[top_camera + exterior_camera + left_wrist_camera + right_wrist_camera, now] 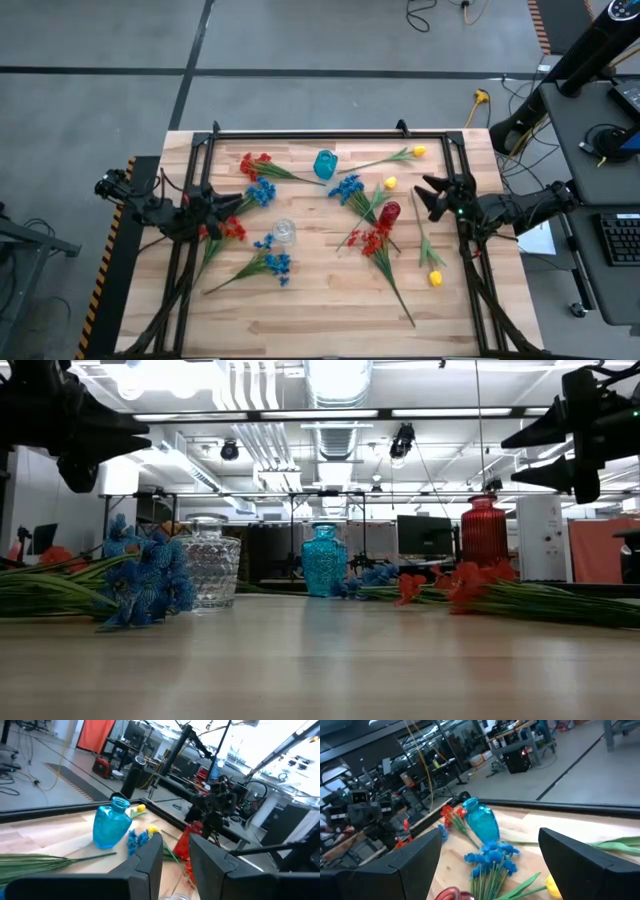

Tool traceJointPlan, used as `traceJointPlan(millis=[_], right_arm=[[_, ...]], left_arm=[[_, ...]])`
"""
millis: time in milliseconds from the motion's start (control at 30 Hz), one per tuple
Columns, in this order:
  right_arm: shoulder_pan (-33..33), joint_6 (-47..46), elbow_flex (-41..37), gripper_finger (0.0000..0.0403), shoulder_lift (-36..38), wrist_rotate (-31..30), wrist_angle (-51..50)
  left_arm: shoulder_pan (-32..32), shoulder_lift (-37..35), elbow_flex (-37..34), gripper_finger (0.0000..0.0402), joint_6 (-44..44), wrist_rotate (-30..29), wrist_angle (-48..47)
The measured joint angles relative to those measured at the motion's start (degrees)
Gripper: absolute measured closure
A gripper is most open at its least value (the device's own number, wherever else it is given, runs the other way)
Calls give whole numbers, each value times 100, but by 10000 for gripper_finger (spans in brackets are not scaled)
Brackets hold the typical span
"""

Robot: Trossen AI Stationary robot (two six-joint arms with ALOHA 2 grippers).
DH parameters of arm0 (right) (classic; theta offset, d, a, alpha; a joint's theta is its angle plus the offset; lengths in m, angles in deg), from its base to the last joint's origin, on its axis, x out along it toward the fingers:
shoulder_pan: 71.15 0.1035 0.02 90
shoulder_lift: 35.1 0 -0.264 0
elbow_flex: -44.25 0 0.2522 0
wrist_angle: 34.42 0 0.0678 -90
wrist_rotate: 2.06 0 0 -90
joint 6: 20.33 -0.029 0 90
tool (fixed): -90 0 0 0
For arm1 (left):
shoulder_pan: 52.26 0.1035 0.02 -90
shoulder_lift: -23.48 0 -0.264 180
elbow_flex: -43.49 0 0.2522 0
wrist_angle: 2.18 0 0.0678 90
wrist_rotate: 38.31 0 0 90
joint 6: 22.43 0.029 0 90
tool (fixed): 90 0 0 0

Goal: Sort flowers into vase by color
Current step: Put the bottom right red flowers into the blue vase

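Observation:
Red, blue and yellow flowers lie flat and scattered on the wooden table [320, 310]: red heads [256, 163], blue heads [347, 188] and a yellow head [435, 278] among them. A blue vase [324, 163], a clear vase [284, 232] and a red vase [389, 213] stand upright between them. My left gripper [240, 203] hovers level over the table's left side with a narrow gap between its fingers [150, 860] and nothing in it. My right gripper [425, 195] hovers level over the right side, wide open and empty.
A black frame [320, 133] runs along the table's far edge and down both sides. The near half of the table holds only a few flowers and stems. Beyond the table are desks, screens and cables; a yellow cable [481, 98] lies on the floor at the back right.

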Motion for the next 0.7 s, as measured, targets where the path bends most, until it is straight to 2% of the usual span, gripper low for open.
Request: traceJointPlan(millis=[167,400,533,700], right_arm=[[0,125,0,80,0,-36,7],[0,404,0,80,2,-47,3],[0,473,0,80,2,-47,84],[0,542,0,80,3,-32,287]], left_arm=[[0,54,7,323,109,16,701],[-2,444,37,323,1630,931,2196],[-2,764,385,323,1919,830,2177],[0,1452,1045,323,1906,808,1534]])
